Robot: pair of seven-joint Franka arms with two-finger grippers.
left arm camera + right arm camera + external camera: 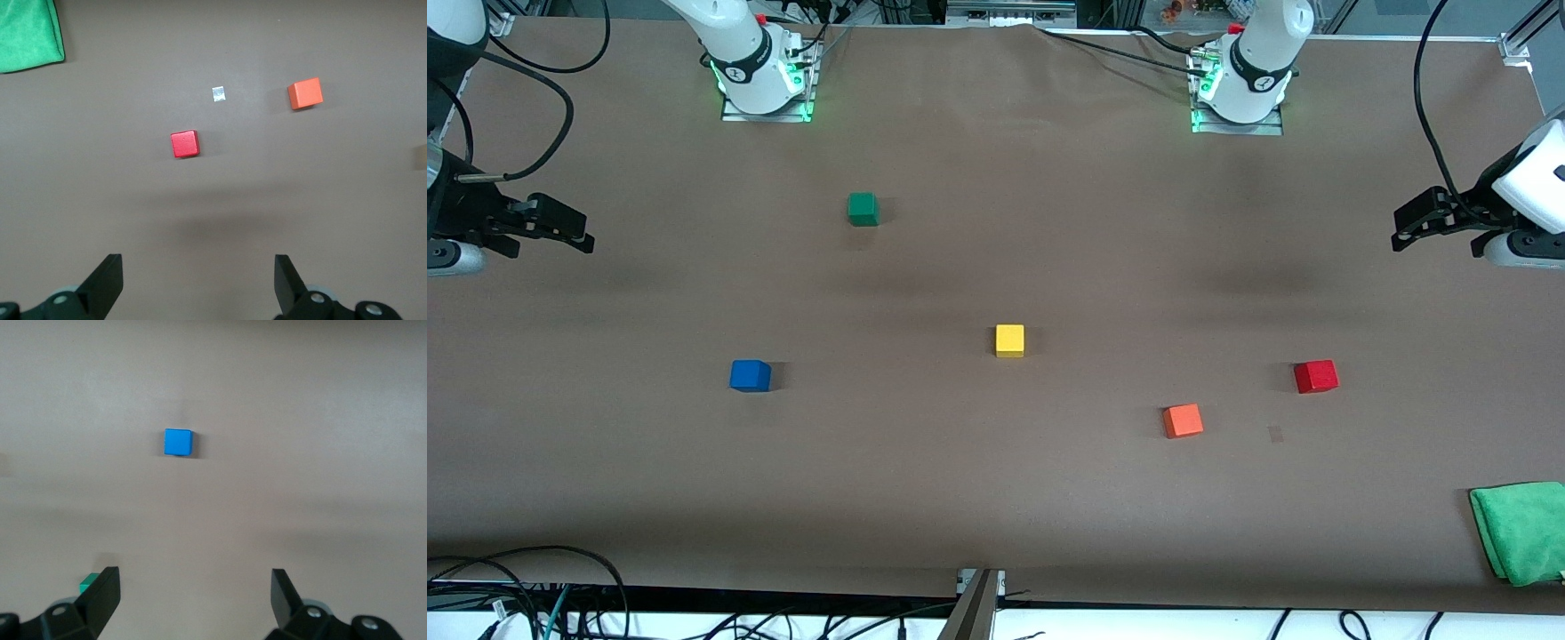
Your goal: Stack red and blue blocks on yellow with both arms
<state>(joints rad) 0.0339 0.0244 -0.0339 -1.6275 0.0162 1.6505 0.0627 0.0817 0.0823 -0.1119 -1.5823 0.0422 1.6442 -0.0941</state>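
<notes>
Left end effector [1405,233] hangs over the left arm's end of the tabletop [996,498], fingers spread wide, nothing held; its wrist view shows the red block [185,144], the orange cube [305,93] and a green cloth [27,33] cut off at the edge. Right end effector [578,233] hovers over the right arm's end, equally wide and empty, blue block [178,442] in its view. Yellow cube [1010,340] sits mid-tabletop; green cube [863,209] lies nearer the bases.

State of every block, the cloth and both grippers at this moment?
yellow cube: on table, nothing stacked on it.
red cube: on table, free.
blue cube: on table, free.
orange cube: on table, alone.
green cube: on table, alone.
green cloth: folded.
left gripper: jaws open, empty.
right gripper: jaws open, empty.
</notes>
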